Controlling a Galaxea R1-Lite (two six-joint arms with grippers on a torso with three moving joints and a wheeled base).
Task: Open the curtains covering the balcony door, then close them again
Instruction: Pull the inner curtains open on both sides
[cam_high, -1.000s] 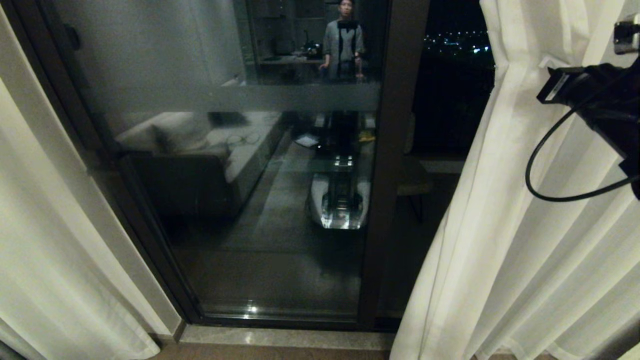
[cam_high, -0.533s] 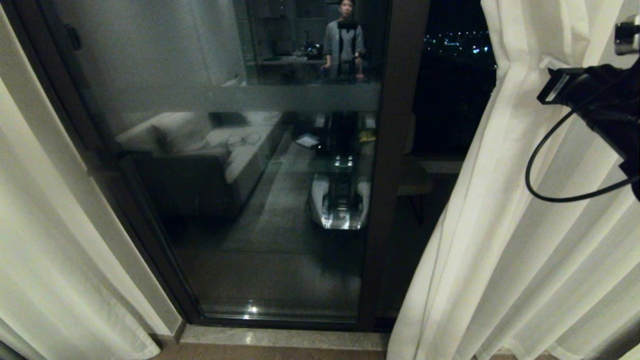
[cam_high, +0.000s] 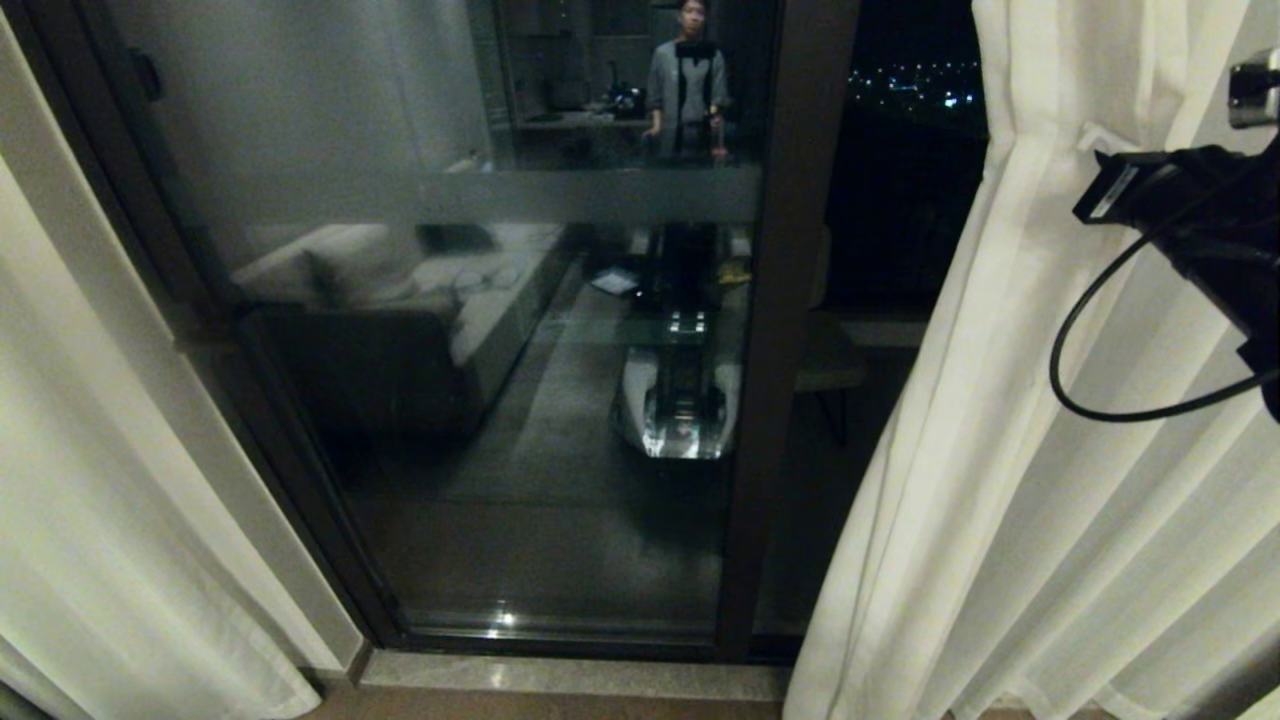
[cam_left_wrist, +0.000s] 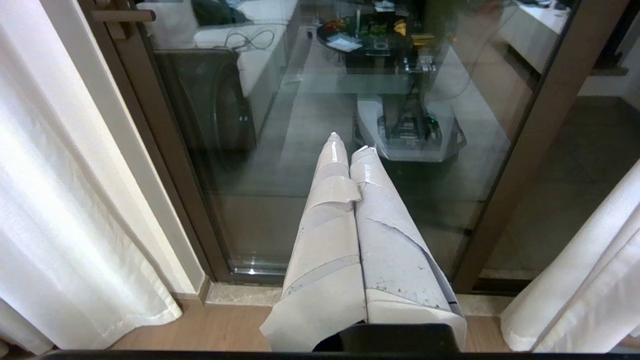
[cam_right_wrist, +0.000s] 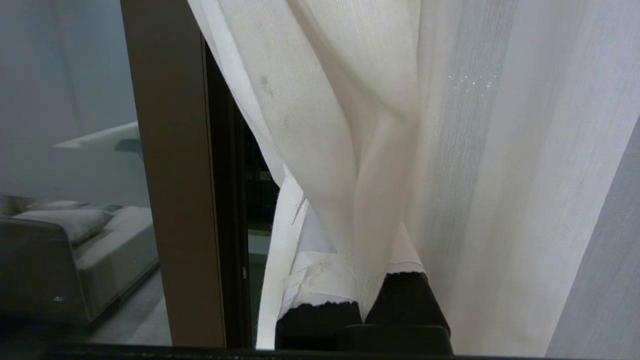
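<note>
The right gripper (cam_right_wrist: 350, 280), pinched on a fold of the right curtain (cam_high: 1000, 450), has dipped a little over the last second, and the curtain's edge has barely shifted across the balcony door (cam_high: 560, 400). Both curtains hang at the sides with the glass bare, so opening looks done and the pull to close seems only just beginning. The left gripper (cam_left_wrist: 348, 148) hangs pressed together and empty before the glass.

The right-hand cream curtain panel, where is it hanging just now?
In the head view, the cream-white pleated curtain panel hangs right of the dark-framed glass door, bunched in the right gripper.
</note>
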